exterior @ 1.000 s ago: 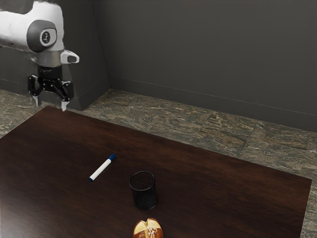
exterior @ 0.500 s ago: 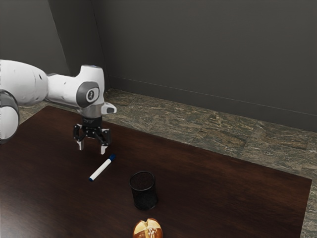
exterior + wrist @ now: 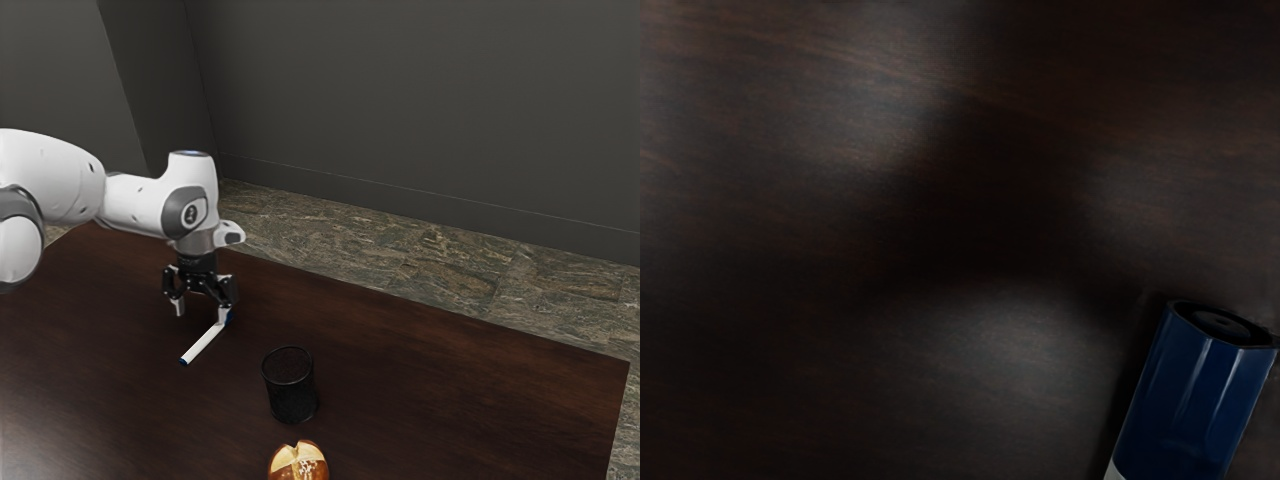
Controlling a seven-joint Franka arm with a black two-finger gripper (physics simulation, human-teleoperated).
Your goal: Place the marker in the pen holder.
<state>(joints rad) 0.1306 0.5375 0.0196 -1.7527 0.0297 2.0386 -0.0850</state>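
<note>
Dim light. We note pale glare on the dark brown wooden table (image 3: pixel 420 360), soft shadows, bright streaks along the glossy blue marker cap (image 3: pixel 1190 400).

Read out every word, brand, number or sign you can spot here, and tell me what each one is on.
No text can be read.
Round joint cover on the arm: a small mark, too small to read.
Marker, pen holder and bread roll: no lettering that I can make out.
</note>
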